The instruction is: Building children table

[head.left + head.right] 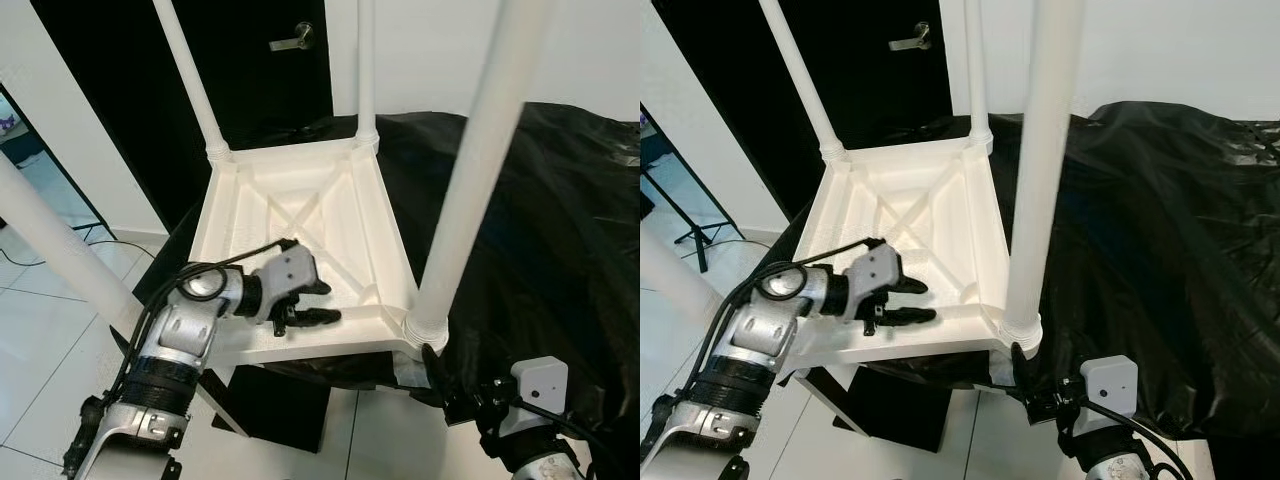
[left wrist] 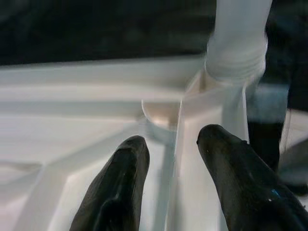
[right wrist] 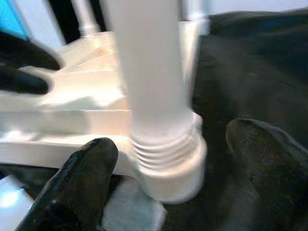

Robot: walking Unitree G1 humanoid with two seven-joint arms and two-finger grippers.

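Observation:
The white children table [image 1: 250,225] lies upside down on a black-covered surface, its ribbed underside facing up. White legs stand up from its corners, the near right leg [image 1: 470,170] closest to me. My left gripper [image 1: 328,302] hovers open over the near rim, and in the left wrist view its fingers [image 2: 120,183] straddle a rib beside the corner socket. My right gripper [image 3: 173,144] is low at the near right corner. It is open, with one finger [image 3: 86,173] on each side of the leg's threaded base [image 3: 166,149].
A black sheet [image 1: 540,230] covers the surface to the right. A black door with a metal handle [image 1: 295,40] stands behind the table. Below the near rim is a dark box [image 1: 280,405], and light floor tiles [image 1: 40,330] lie at left.

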